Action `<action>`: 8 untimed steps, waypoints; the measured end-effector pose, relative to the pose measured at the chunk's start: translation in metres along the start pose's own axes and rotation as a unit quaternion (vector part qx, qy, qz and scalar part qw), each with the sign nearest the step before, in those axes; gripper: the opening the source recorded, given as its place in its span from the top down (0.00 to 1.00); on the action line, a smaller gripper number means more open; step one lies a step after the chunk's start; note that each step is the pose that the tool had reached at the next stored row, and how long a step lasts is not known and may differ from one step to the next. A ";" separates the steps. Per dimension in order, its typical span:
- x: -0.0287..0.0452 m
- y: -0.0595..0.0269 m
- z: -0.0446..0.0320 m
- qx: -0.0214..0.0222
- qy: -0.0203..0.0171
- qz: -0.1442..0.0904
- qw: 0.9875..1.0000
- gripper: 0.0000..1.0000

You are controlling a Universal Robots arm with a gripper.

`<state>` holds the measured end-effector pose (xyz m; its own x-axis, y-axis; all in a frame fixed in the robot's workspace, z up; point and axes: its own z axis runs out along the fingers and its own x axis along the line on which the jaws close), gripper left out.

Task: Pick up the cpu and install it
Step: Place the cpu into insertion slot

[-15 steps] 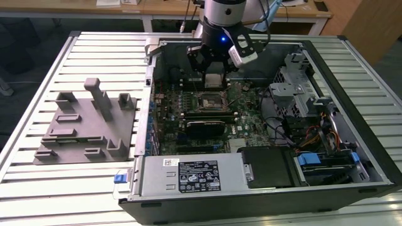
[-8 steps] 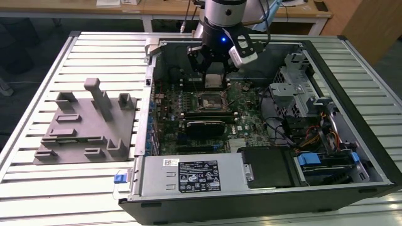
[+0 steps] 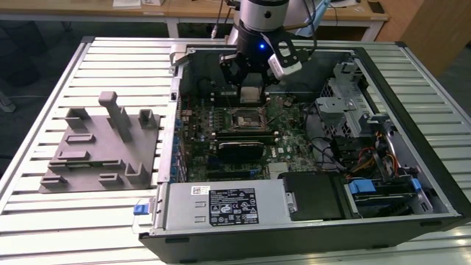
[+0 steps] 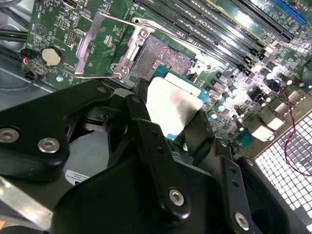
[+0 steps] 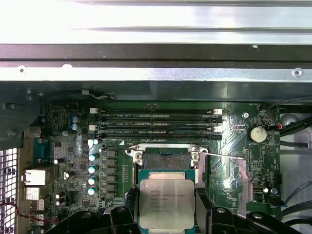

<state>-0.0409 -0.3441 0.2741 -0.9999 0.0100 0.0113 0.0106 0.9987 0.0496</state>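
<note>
The cpu (image 3: pixel 251 94), a flat square chip with a pale silver top and a thin green rim, hangs in my gripper (image 3: pixel 251 88) over the back of the open computer case. In both wrist views the gripper (image 4: pixel 171 117) (image 5: pixel 165 207) is shut on the cpu (image 4: pixel 173 105) (image 5: pixel 165 200), with a black finger (image 4: pixel 142 129) on one side and the other finger (image 4: pixel 201 131) opposite. The open socket (image 5: pixel 165 161) (image 4: pixel 161 53) lies just past the chip, lower down on the green motherboard. Its metal load plate (image 4: pixel 105 46) is flipped up.
Memory slots (image 5: pixel 158 124) run beside the socket. The case wall (image 5: pixel 156 73) stands close behind them. A drive cage (image 3: pixel 346 107) and cables (image 3: pixel 368 157) fill the exterior view's right of the case. Grey fixture blocks (image 3: pixel 99 146) sit on the slatted table (image 3: pixel 44 221) at the exterior view's left.
</note>
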 end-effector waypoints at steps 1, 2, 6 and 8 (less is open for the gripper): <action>0.0000 0.0000 0.0000 0.000 0.000 0.000 1.000 0.46; 0.0000 0.0000 0.0000 0.000 0.000 0.001 1.000 0.46; -0.0001 0.0000 0.0000 0.000 -0.001 0.028 1.000 0.46; -0.0001 0.0000 0.0001 0.000 -0.002 0.045 0.999 0.46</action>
<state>-0.0409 -0.3441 0.2740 -0.9950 0.0994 0.0112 0.0999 0.9938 0.0496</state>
